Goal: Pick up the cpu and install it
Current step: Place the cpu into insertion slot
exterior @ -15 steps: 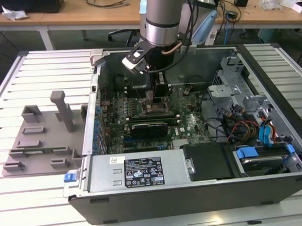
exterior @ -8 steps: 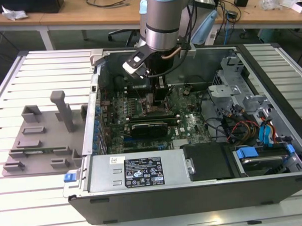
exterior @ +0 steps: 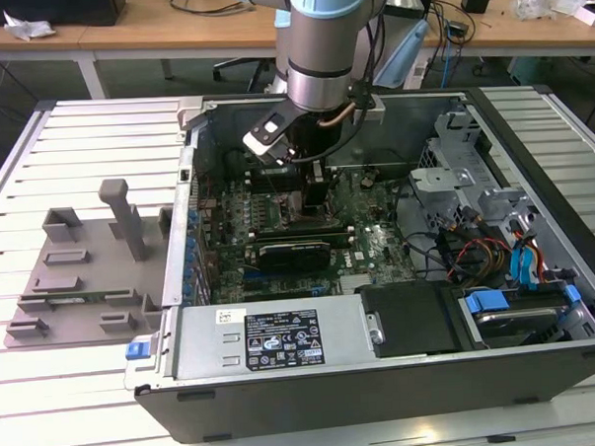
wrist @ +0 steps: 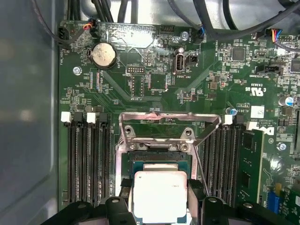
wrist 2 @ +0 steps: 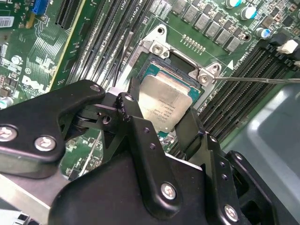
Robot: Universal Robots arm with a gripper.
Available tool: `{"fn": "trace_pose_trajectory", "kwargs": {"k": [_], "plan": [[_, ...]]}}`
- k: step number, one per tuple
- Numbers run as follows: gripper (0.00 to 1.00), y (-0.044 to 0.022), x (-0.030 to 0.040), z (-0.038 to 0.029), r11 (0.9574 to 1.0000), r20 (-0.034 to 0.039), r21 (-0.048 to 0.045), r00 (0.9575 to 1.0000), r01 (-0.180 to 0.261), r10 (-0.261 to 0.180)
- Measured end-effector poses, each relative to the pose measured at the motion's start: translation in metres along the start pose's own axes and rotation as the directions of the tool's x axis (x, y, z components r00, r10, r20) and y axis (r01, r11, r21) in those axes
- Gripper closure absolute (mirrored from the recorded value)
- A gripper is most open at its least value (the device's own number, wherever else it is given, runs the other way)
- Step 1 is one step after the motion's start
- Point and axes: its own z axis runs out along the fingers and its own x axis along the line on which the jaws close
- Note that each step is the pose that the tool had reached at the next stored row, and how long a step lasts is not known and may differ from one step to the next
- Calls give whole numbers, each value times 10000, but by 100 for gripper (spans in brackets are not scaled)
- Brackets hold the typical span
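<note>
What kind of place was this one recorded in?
Probably a robotics lab or workshop: an open computer case sits on a slatted metal table, the gripper holds the cpu over its motherboard socket, and cluttered wooden desks stand behind.

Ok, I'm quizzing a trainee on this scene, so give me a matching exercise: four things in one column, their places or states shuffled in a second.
Column one:
1. cpu
2. coin battery
3. grey fixture tray
4. metal load frame

Column two:
A. on the slatted table, outside the computer case
B. flipped open
C. held in the gripper, over the socket
D. round and silver, flat on the motherboard

Pairs: 1-C, 2-D, 3-A, 4-B
</note>
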Motion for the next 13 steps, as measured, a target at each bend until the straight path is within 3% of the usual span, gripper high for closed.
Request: {"fn": "trace_pose_trajectory", "kwargs": {"k": [5,13], "plan": [[45,11,-3,82,10000,-4,2,10000,-36,36],[45,12,0,127,10000,-23,1,10000,-36,36]]}}
